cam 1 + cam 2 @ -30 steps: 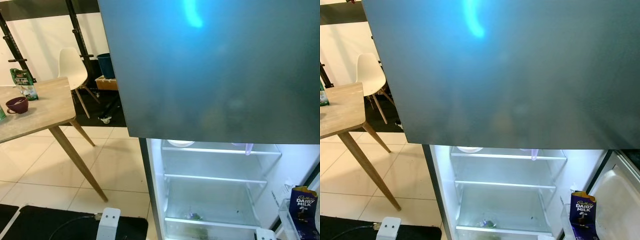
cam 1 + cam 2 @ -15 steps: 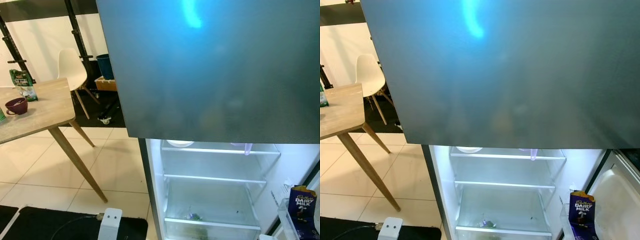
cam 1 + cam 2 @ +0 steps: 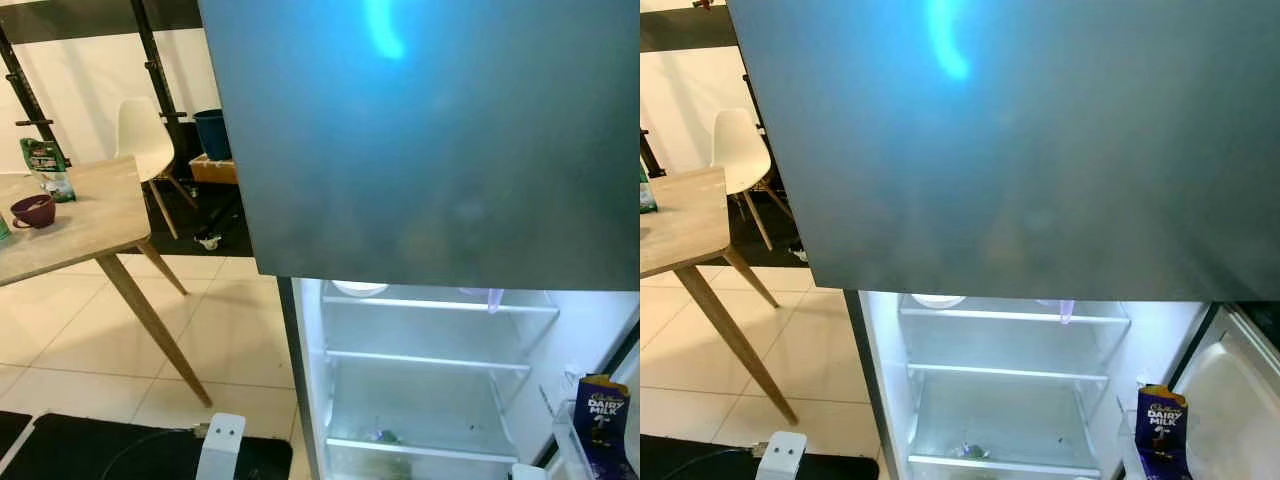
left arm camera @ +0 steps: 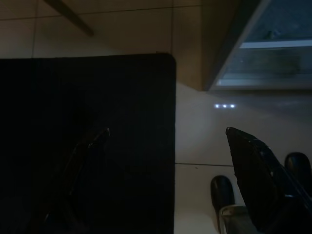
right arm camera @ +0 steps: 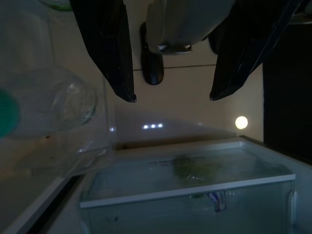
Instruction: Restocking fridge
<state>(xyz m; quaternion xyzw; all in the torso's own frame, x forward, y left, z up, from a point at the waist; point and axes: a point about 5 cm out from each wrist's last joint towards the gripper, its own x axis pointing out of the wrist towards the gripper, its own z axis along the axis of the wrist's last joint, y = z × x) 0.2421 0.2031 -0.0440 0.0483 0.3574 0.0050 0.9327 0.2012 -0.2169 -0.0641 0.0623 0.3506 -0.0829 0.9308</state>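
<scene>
1. Fridge (image 3: pixel 420 150), tall and dark grey, fills most of the head views; its upper door is closed and glossy with a blue reflection, while the lower compartment (image 3: pixel 1005 390) stands open and lit, directly ahead of and below the robot.

2. Room to the robot's left: pale tiled floor (image 3: pixel 90 330), a wooden table (image 3: pixel 70 215) on slanted legs, a white chair (image 3: pixel 145 135) behind it against the wall; a dark mat (image 4: pixel 87 141) lies on the floor just beside the fridge's base.

3. Shelves (image 3: pixel 430 357) inside the open compartment run side to side, long axis across the robot's front; they look nearly bare, with a white bowl (image 3: pixel 358 288) on the top one and a small scrap in the bottom drawer; the open door on the right holds a purple chocolate packet (image 3: pixel 1162 432) in its rack.

4. Table goods, a dark mug (image 3: pixel 32 210) and a green packet (image 3: pixel 45 165), sit well apart from the fridge on the left; judged as likely stock to fetch, they lie nearer the left arm.

5. Right gripper (image 5: pixel 173 95) hangs low by the fridge's bottom drawer, fingers spread wide, holding nothing.

6. Left gripper (image 4: pixel 168 146) hangs over the mat and tiles, fingers wide apart, also empty.
</scene>
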